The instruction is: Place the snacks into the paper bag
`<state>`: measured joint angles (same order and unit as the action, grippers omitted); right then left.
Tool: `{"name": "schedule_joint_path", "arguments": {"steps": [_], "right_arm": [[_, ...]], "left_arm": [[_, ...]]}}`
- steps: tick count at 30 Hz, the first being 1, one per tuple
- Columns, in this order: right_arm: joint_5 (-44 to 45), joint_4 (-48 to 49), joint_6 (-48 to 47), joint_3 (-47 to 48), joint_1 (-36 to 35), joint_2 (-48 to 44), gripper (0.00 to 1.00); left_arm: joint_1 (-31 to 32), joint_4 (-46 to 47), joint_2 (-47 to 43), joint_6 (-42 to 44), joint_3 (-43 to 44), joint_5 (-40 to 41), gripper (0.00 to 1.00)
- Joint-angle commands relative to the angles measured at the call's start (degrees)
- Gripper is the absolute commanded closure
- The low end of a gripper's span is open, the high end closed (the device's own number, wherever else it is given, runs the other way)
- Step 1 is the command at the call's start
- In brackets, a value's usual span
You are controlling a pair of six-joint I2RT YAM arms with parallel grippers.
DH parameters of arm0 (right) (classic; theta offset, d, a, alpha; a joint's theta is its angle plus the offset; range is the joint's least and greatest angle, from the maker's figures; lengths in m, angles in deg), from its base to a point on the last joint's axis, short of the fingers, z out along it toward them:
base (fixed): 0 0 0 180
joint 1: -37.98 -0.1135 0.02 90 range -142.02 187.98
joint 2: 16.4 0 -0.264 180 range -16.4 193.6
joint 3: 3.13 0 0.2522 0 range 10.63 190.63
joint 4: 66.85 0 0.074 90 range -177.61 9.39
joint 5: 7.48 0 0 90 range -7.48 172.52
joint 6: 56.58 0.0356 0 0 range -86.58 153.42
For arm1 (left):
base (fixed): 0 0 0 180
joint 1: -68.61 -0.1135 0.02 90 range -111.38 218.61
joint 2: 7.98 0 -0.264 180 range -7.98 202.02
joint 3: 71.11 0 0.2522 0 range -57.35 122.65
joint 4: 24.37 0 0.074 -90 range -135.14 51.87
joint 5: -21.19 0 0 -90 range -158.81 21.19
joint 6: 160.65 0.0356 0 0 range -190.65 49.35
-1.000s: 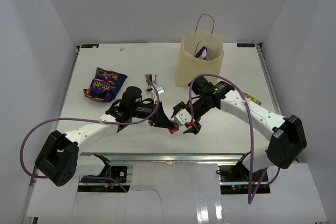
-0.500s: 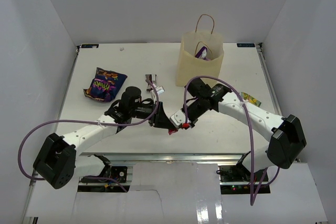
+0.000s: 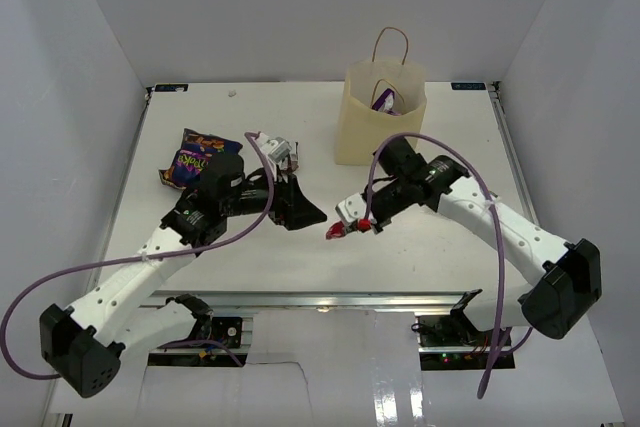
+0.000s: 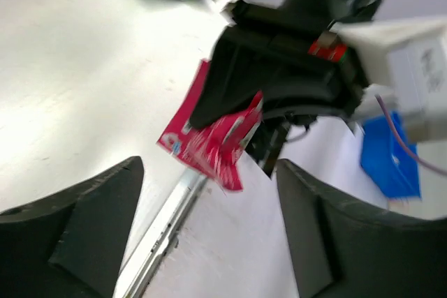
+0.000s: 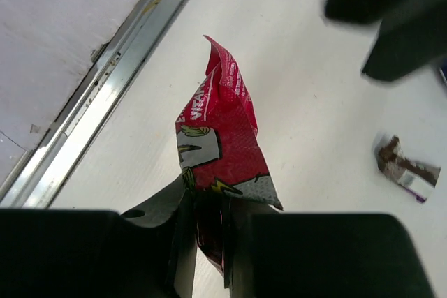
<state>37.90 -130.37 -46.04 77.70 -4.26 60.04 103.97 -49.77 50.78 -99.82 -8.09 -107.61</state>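
Right tool [image 3: 350, 227]: clamped on the red-pink packet [image 3: 335, 233], on the near side of the paper bag [image 3: 360, 137].
Left tool [image 3: 303, 214]: fingers spread apart, empty, left of the paper bag.
Blue-purple bag [image 3: 190, 161]: on the table [image 3: 450, 247], farther left.

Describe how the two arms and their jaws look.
Left arm and right arm match: white tubular links, bulky black joint housings, black angular jaws. A purple cable loops loosely along each. The right wrist carries a white block and a small red tab.

Left gripper [image 3: 303, 217] now off the red packet [image 3: 336, 232], farther left.
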Motion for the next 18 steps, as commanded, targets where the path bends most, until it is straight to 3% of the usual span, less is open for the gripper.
{"name": "schedule_joint_path", "arguments": {"steps": [1, 3, 4, 6, 7, 11, 14, 18], "right_arm": [[-5.8, 0.4, 10.2, 8.9, 6.0, -1.5, 0.92], [-7.0, 5.3, 17.9, 13.9, 10.7, -0.5, 0.92], [-6.8, 7.7, 27.2, 19.4, 12.4, 0.0, 0.92], [-6.8, 14.8, 35.7, 25.4, 17.7, 2.4, 0.92], [-6.1, 17.4, 44.7, 31.4, 19.3, 3.3, 0.92], [-2.9, 26.4, 61.4, 44.7, 25.4, 8.9, 0.92], [3.8, 31.7, 68.8, 48.7, 28.7, 12.9, 0.92], [9.0, 32.8, 69.1, 48.5, 30.1, 16.6, 0.92]], "left_arm": [[-0.4, -10.8, -5.4, 4.1, 2.6, 18.4, 0.11], [-0.4, -13.0, -8.5, 3.0, 1.6, 23.1, 0.07], [-0.4, -13.2, -10.1, 2.4, 0.9, 26.3, 0.05], [-0.5, -13.0, -11.6, 0.4, -1.4, 28.3, 0.04], [-0.5, -12.8, -12.1, -0.2, -2.2, 29.7, 0.04], [-0.5, -11.9, -13.1, -3.0, -5.0, 31.2, 0.04], [-0.5, -10.7, -13.1, -4.2, -6.4, 31.3, 0.04], [-0.5, -10.1, -13.4, -5.3, -7.2, 32.6, 0.04]]}}
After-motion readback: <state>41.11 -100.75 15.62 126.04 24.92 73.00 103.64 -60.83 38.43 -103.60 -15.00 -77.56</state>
